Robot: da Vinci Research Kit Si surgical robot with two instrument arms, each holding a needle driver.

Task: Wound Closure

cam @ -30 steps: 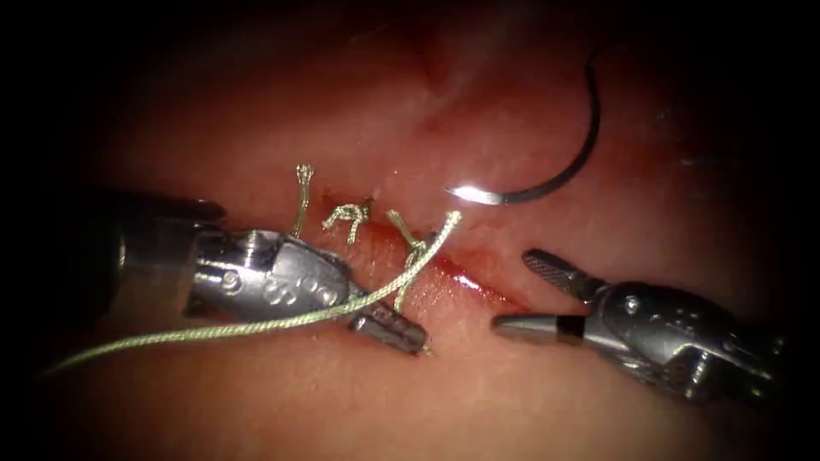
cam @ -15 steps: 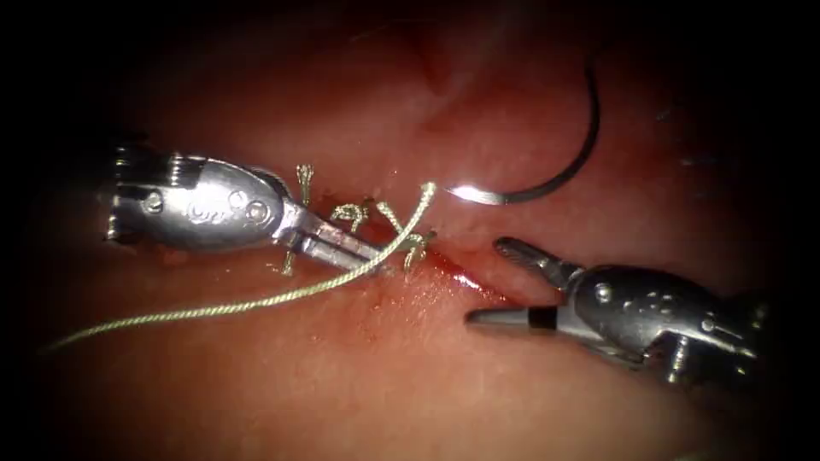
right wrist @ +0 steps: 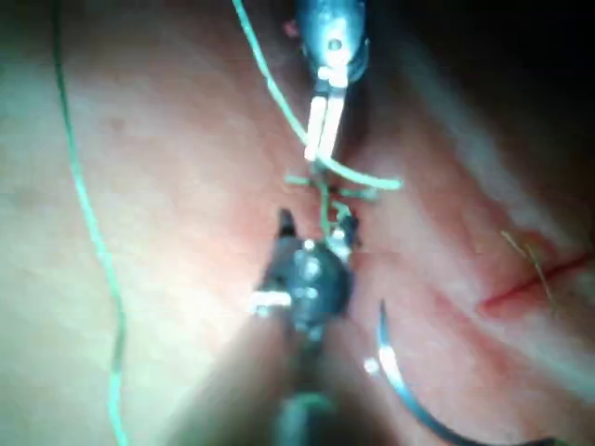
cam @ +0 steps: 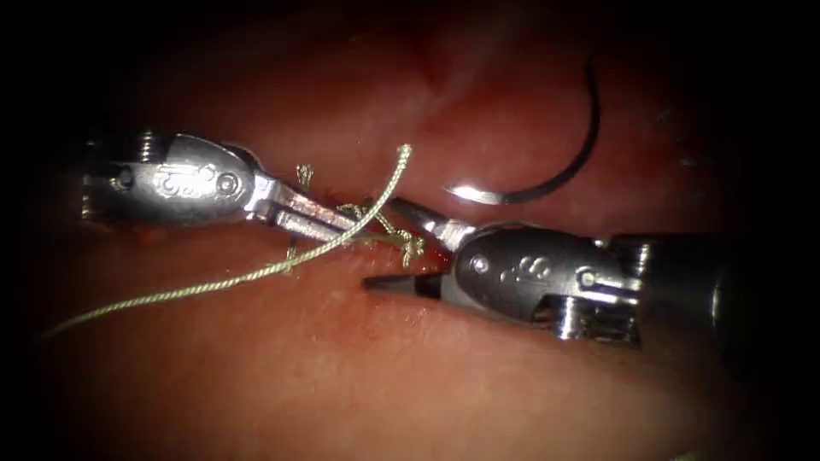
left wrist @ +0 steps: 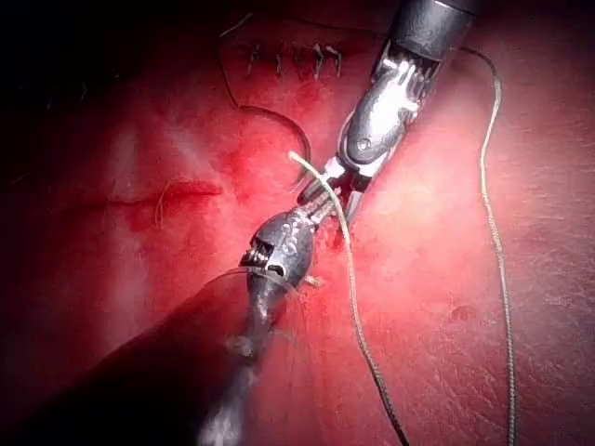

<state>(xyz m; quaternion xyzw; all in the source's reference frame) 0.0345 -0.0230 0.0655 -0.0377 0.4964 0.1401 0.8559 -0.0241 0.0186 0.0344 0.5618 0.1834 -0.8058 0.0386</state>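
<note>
Both tools meet tip to tip over the stitched cut in the tissue [cam: 359, 376].

The left tool [cam: 342, 232], lying level, clamps the thread [cam: 256, 275]. The right tool [cam: 401, 248] reaches leftward, jaws parted, holding nothing. The needle [cam: 559, 175] lies free on the far right, its curve running near to far, tip pointing left.

Small markings on both tool housings.
</note>
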